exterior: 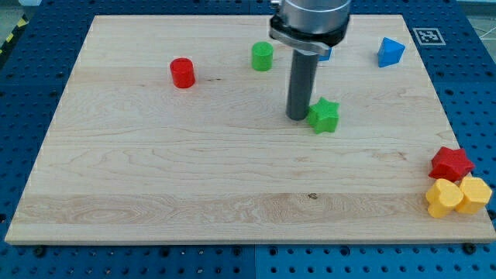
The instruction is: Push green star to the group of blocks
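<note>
Camera view: pale wooden board [155,178] with visible grain, laid on a blue perforated base [23,62]

Task item: green star [325,115], matte, chunky, lying flat just right of the board's centre; one point is directed toward the view's top; no long axis can be made out

Rod: straight, dark, cylindrical, hung from a grey metallic mount [310,19]; nothing is held. My tip [298,117] is set on the board just beside the star's left edge; whether contact is made cannot be told

Group at the board's right bottom corner: red star [450,163] and, below it, two yellow blocks, rounded and lobed, left one [441,198], right one [473,194], all touching one another, well apart from the green star

Other blocks: red cylinder [183,73] at upper left; green cylinder [263,56] at top centre; blue block [390,52], angular, at top right; a second blue block [325,53], largely hidden behind the rod
</note>
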Robot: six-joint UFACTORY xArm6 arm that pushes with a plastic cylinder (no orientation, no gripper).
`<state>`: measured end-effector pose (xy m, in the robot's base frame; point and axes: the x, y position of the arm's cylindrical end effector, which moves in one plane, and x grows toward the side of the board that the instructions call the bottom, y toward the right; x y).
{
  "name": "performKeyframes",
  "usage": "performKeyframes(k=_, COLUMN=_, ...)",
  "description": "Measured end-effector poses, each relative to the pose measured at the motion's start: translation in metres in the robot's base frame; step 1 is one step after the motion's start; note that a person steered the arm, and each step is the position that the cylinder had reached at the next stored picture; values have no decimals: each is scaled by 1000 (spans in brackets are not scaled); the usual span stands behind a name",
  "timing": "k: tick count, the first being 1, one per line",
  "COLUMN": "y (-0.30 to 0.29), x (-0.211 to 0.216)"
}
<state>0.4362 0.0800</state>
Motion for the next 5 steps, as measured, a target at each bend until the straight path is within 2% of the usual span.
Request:
performKeyframes(k=2, y=62, x=43)
performKeyframes(k=4, y=32, x=-34)
performKeyframes(k=5, y=47, x=-41)
